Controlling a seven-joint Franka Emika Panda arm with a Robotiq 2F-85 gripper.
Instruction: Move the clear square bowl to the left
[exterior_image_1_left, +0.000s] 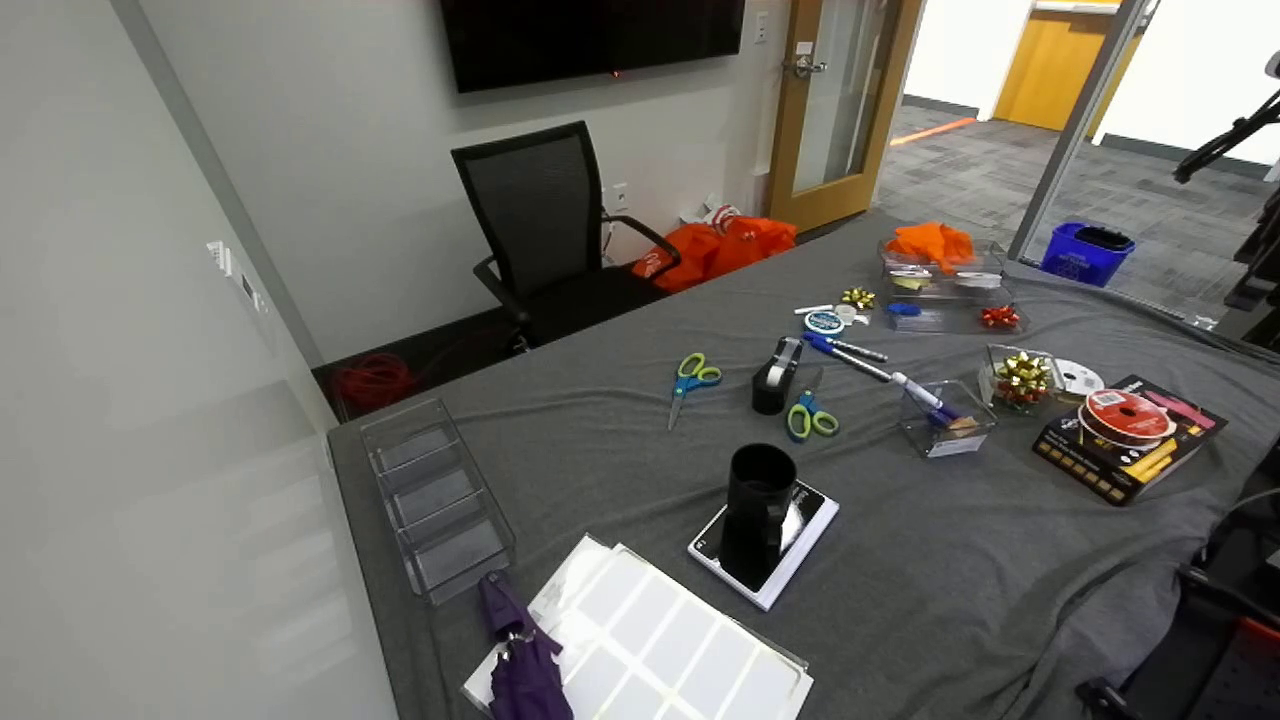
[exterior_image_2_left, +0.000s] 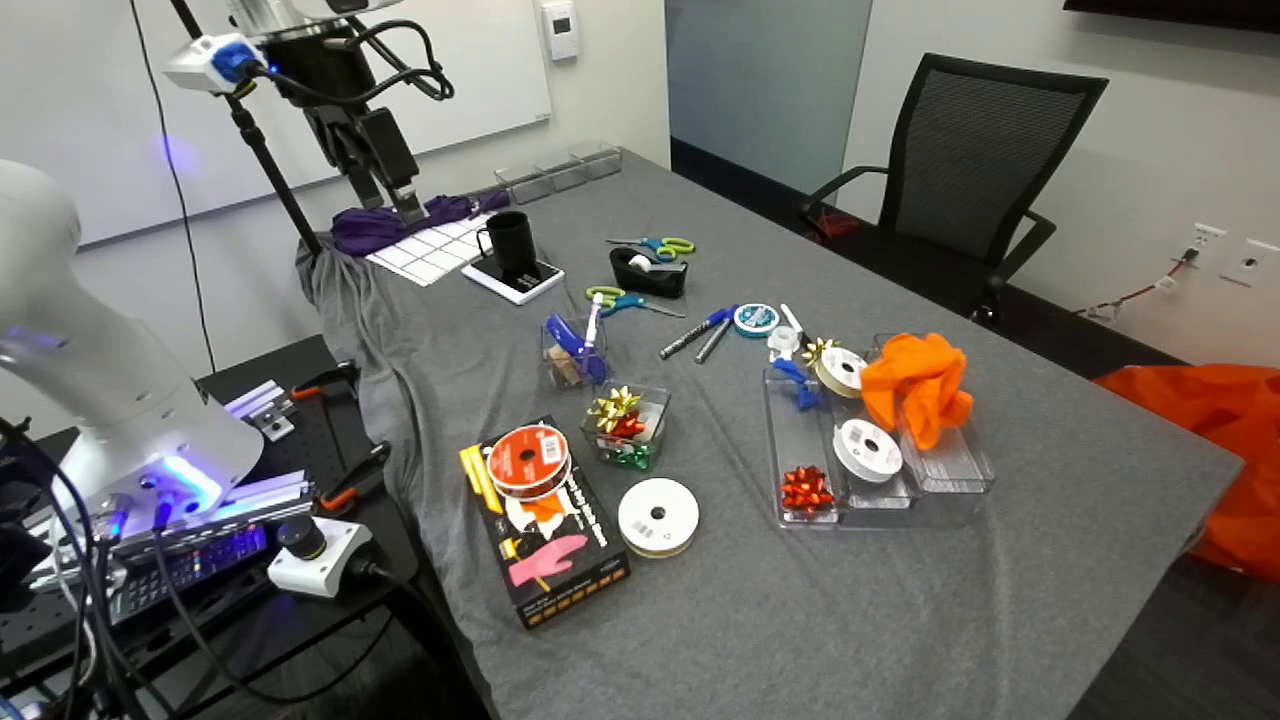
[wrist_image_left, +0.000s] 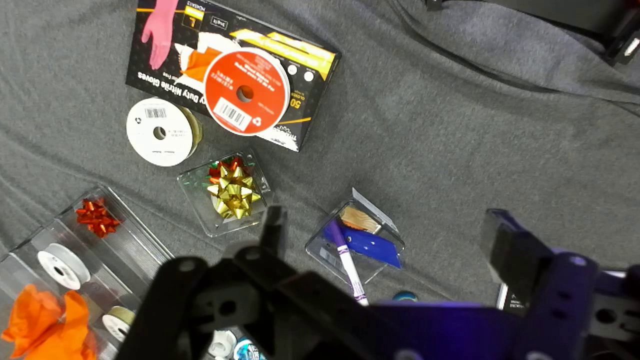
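Awaiting Grasp: Transfer Apparently Not Begun

Gripper (exterior_image_2_left: 391, 203) stands with jaws spread, holding nothing, well above the table (exterior_image_2_left: 720, 620). Target is either the marker-loaded clear square bowl (wrist_image_left: 326, 256) or, near it, the bow-loaded clear square bowl (wrist_image_left: 201, 196); cannot tell which. Grasp, leftward shift and release presumably remain. Projecting marker (wrist_image_left: 348, 262) may obstruct grasping; glove box (exterior_image_2_left: 558, 555) lies near the latter.
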